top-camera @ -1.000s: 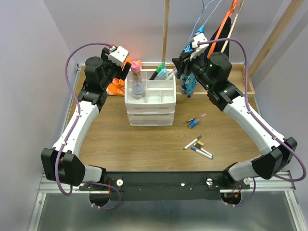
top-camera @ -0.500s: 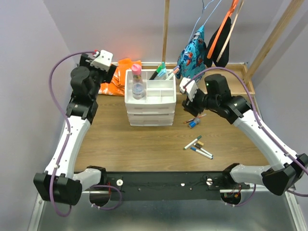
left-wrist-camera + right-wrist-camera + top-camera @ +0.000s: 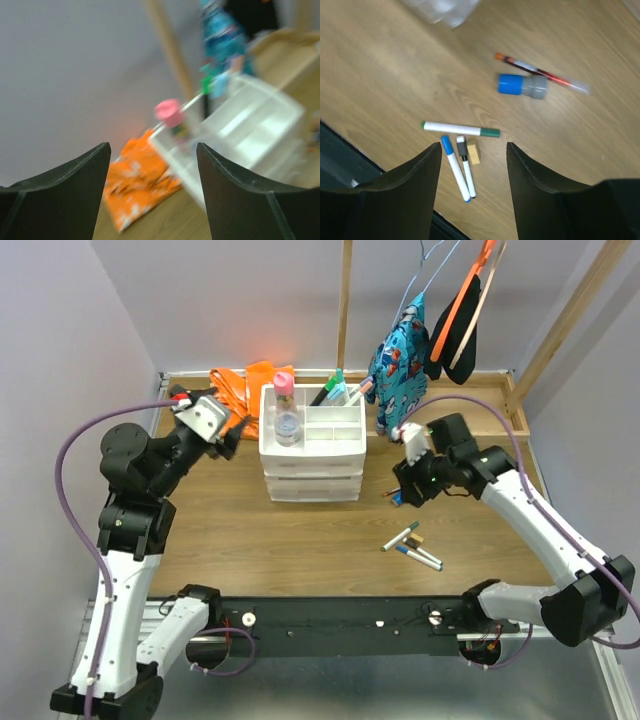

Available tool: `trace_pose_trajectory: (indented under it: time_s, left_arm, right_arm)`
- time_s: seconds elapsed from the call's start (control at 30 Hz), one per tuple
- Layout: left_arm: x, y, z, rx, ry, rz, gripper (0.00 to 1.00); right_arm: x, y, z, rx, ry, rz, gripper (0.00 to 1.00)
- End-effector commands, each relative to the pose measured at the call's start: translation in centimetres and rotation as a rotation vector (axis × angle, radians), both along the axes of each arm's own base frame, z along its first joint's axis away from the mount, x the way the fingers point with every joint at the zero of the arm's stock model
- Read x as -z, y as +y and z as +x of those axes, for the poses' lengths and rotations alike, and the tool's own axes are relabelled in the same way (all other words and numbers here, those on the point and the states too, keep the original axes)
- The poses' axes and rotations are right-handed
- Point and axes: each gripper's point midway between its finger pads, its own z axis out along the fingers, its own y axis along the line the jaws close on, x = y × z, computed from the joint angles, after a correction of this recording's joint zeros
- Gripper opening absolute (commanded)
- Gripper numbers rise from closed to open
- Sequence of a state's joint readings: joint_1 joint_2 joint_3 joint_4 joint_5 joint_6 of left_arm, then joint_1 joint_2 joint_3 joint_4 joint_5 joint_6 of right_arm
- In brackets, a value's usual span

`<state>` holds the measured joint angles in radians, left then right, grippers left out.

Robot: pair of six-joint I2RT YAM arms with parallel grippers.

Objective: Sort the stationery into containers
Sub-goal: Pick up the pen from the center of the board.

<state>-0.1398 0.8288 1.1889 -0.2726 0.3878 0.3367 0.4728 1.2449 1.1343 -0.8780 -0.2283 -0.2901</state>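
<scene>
The white drawer unit (image 3: 312, 465) stands at the back middle; it shows blurred in the left wrist view (image 3: 250, 125). Its top tray holds a pink-topped clear jar (image 3: 286, 418) and several markers (image 3: 335, 390). My left gripper (image 3: 232, 430) is open and empty, left of the unit. My right gripper (image 3: 408, 488) is open and empty, above the loose items. In the right wrist view, between its fingers (image 3: 474, 150), lie a green-capped marker (image 3: 460, 130), a blue-capped marker (image 3: 454, 167), a black-capped marker (image 3: 466, 165) and a tan block (image 3: 473, 152). Further off lie a blue highlighter (image 3: 522, 85) and a red pen (image 3: 540, 74).
An orange cloth (image 3: 245, 385) lies behind and left of the unit, also in the left wrist view (image 3: 137, 185). Clothes (image 3: 400, 350) hang at the back right. A wooden frame edge (image 3: 520, 390) borders the right side. A black rail (image 3: 330, 615) runs along the near edge.
My left arm has moved up, away from the tray, toward the left. My right gripper has come down from the back of the tray to above the loose markers.
</scene>
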Motion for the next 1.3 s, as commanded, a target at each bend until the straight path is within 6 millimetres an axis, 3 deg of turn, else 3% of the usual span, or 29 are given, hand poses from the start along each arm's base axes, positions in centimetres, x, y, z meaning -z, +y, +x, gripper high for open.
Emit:
trace_pose_trajectory:
  time_s: [0.0,0.03,0.07,0.13,0.17,0.2,0.23,0.27,0.3,0.33,0.37,0.4,0.43,0.5,0.53,0.57,0.6,0.63,0.67,0.7,0.73,0.8,0.83,0.9,0.93,1.27]
  left_arm:
    - [1.1,-10.2,-7.7,0.572,0.264,-0.029,0.71]
    - [1.9,-12.6,-8.9,0.666,0.302,0.021,0.7]
    - [2.9,-13.5,-9.5,0.697,0.33,0.04,0.7]
    - [4.0,-16.1,-10.9,0.775,0.327,0.076,0.72]
    - [4.9,-17.1,-11.1,0.794,0.338,0.102,0.74]
    - [5.5,-18.3,-11.9,0.828,0.346,0.128,0.74]
    - [7.1,-19.5,-11.3,0.817,0.376,0.166,0.76]
    - [8.1,-21.4,-13.2,0.884,0.375,0.219,0.77]
    - [9.0,-22.4,-13.5,0.883,0.394,0.253,0.78]
    - [11.4,-24.1,-13.1,0.877,0.466,0.298,0.78]
    - [11.6,-25.2,-13.5,0.874,0.51,0.312,0.76]
    - [12.3,-26.1,-13.4,0.871,0.553,0.329,0.75]
    - [14.6,-27.9,-12.6,0.861,0.619,0.366,0.74]
    - [14.5,-30.0,-12.2,0.852,0.643,0.358,0.73]
    - [16.9,-31.5,-11.7,0.839,0.698,0.388,0.73]
    - [16.6,-32.5,-11.5,0.838,0.709,0.392,0.72]
    - [17.3,-33.3,-11.2,0.824,0.738,0.393,0.72]
    - [19.5,-34.6,-11.1,0.817,0.782,0.42,0.72]
    - [19.4,-35.5,-10.9,0.819,0.778,0.416,0.72]
    - [20.2,-36.1,-10.6,0.803,0.784,0.433,0.72]
    - [22.7,-37.0,-10.4,0.786,0.835,0.464,0.72]
    - [23.4,-38.2,-9.7,0.758,0.854,0.451,0.7]
    - [25.4,-38.5,-9.2,0.715,0.891,0.464,0.7]
    - [26.7,-39.2,-8.8,0.694,0.918,0.467,0.67]
    - [28.4,-39.4,-8.3,0.658,0.94,0.484,0.65]
    - [34.3,-40.8,-8.1,0.533,1.065,0.47,0.54]
  right_arm:
    - [-5.6,-5.1,6.1,0.473,-0.147,0.149,0.64]
    - [-5.8,-6.2,7.0,0.526,-0.146,0.153,0.64]
    - [-6.8,-8.5,8.1,0.628,-0.16,0.179,0.64]
    - [-9.1,-10.4,9.7,0.696,-0.203,0.227,0.65]
    - [-9.3,-12.4,10.4,0.77,-0.202,0.238,0.65]
    - [-10.6,-13.4,11.0,0.802,-0.229,0.254,0.66]
    - [-11.0,-13.9,11.3,0.82,-0.237,0.263,0.67]
    - [-11.4,-14.6,11.6,0.84,-0.254,0.268,0.67]
    - [-11.9,-15.3,11.7,0.86,-0.275,0.266,0.7]
    - [-12.1,-15.9,11.8,0.885,-0.297,0.252,0.72]
    - [-12.6,-16.4,12.0,0.893,-0.327,0.245,0.75]
    - [-13.0,-16.7,11.8,0.905,-0.349,0.24,0.81]
    - [-13.0,-17.4,11.6,0.935,-0.367,0.219,0.85]
    - [-14.1,-18.0,10.7,0.954,-0.412,0.215,0.91]
    - [-14.3,-18.3,10.3,0.964,-0.426,0.212,0.92]
    - [-14.1,-18.3,9.9,0.965,-0.424,0.209,0.93]
    - [-14.2,-18.3,9.5,0.964,-0.431,0.212,0.95]
    - [-14.6,-18.2,8.8,0.964,-0.442,0.218,0.95]
    - [-14.5,-18.1,8.4,0.97,-0.437,0.224,0.95]
    - [-14.0,-18.1,8.1,0.977,-0.425,0.224,0.95]
    - [-14.3,-18.6,7.6,1.002,-0.443,0.215,0.94]
    - [-14.1,-18.9,7.1,1.035,-0.437,0.218,0.94]
    - [-14.3,-19.4,7.0,1.06,-0.451,0.208,0.94]
    - [-14.5,-19.9,6.9,1.091,-0.464,0.209,0.94]
    - [-14.6,-20.2,6.8,1.104,-0.469,0.204,0.94]
    - [-13.5,-19.9,7.5,1.102,-0.446,0.229,0.94]
